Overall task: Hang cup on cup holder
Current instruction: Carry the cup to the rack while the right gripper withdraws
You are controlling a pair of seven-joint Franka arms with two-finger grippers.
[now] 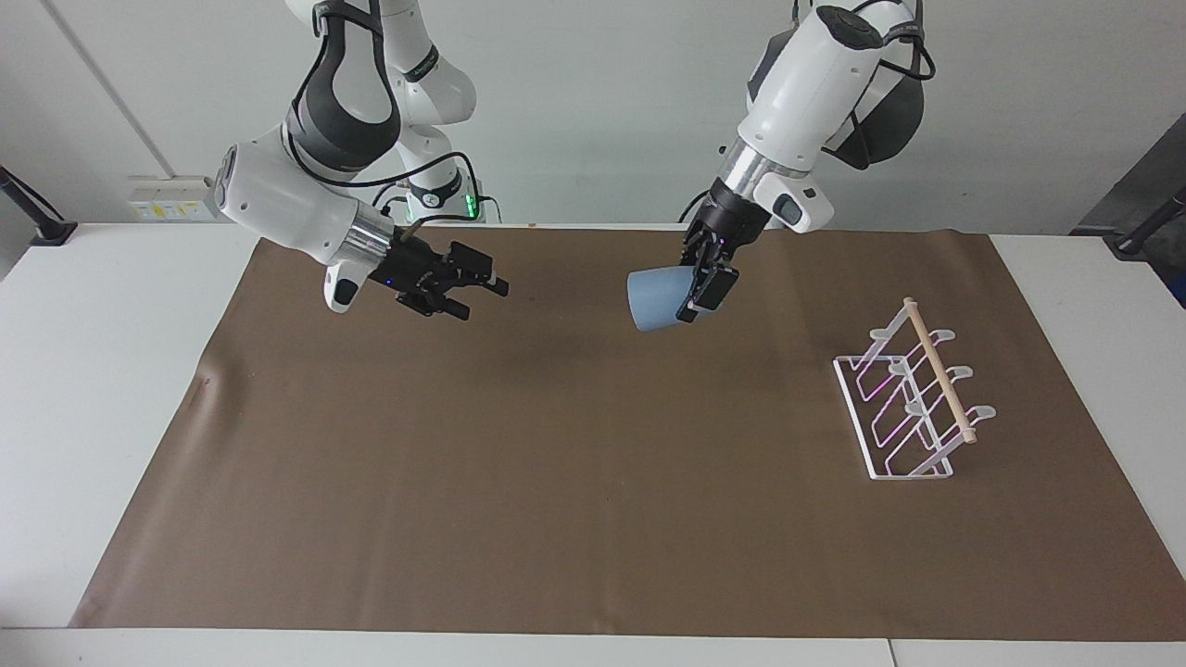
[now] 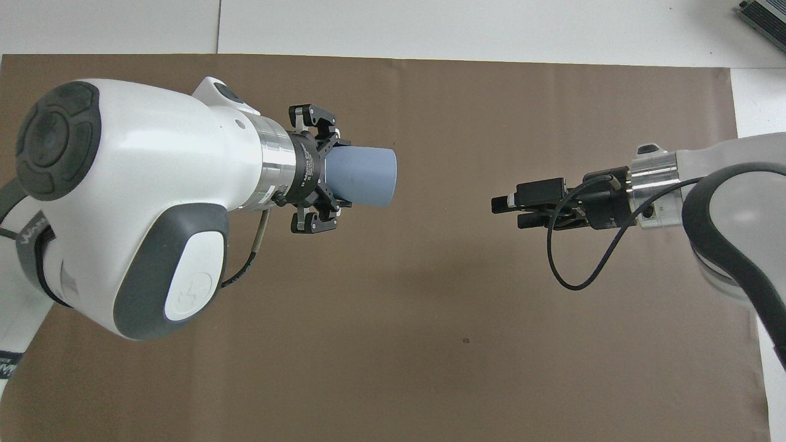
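Observation:
The light-blue cup hangs in the air over the brown mat, tipped on its side with its rim toward the right arm's end of the table. My left gripper is shut on its narrow bottom end; the overhead view shows the cup sticking out of the left gripper. My right gripper is open and holds nothing, a wide gap away from the cup's rim, as the overhead view of the right gripper confirms. The white wire cup holder with its wooden dowel stands on the mat toward the left arm's end; the overhead view does not show it.
A brown mat covers most of the white table. Nothing else lies on the mat between the cup and the cup holder.

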